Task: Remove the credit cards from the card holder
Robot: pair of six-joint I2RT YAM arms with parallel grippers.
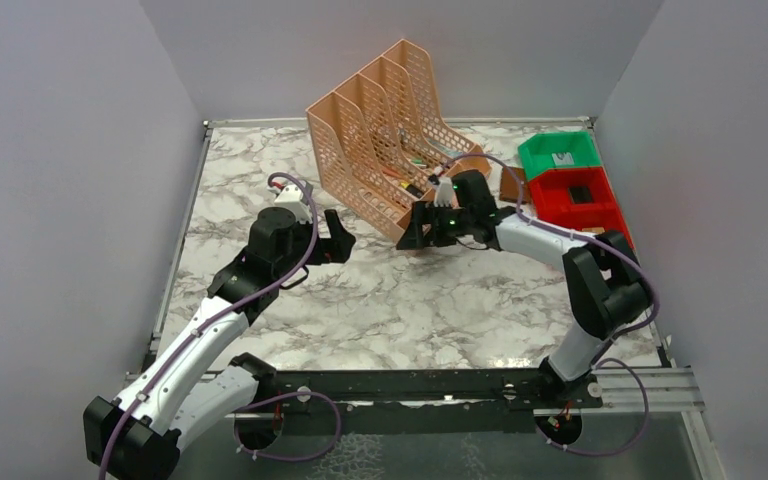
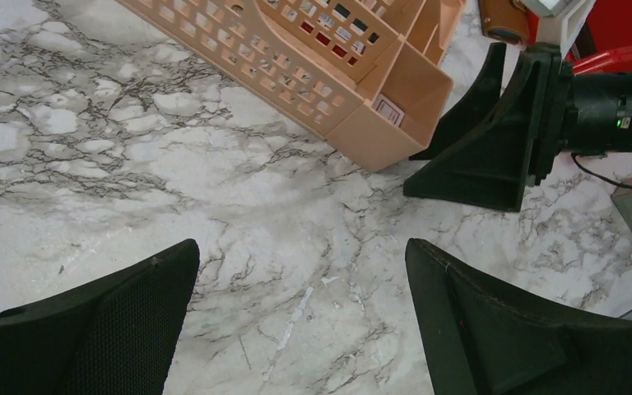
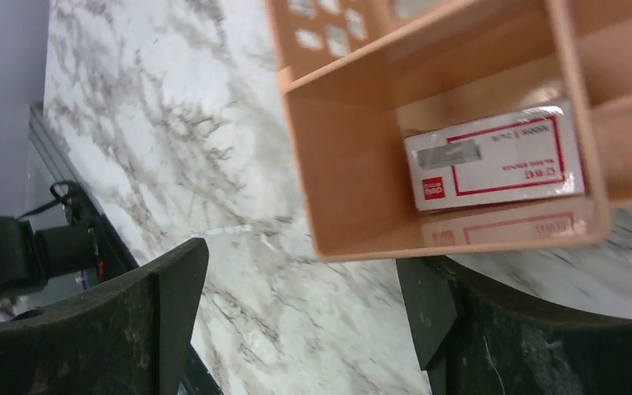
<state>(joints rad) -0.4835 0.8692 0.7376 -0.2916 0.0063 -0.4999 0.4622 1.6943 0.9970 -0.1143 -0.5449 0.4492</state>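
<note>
Left gripper point(image 1: 343, 243) hangs wide open and empty over the bare marble table point(image 1: 410, 310), nearest to me. Just beyond it the right gripper point(image 1: 412, 227) also has its fingers spread with nothing between them, its tips just beside the near corner of the peach file organiser point(image 1: 385, 140). Its wrist camera looks at that corner and a white label with a red border point(image 3: 494, 156), nothing I need.

The card holder point(image 1: 511, 184) lies further back, a brown patch on the marble between the organiser and the red bin point(image 1: 575, 200), behind the right forearm. What shows of it seems to run with its long side near-to-far along the bin's left wall. It is mostly in view, but I cannot tell which way it opens or where the snap tab points. I see no credit cards from here and take them to be inside it.

My worries:
- **Wrong target:** closing or pushing forward here would clip the organiser and shove it, perhaps onto the holder.
- **Tight gap:** reaching the holder means working where a finger could jam it against the bin.
- **Arms close together:** the two hands are near each other, so bringing the left one in risks a knock.
- **Unknown opening side:** a blind grab may pinch the holder shut on its cards.
</note>
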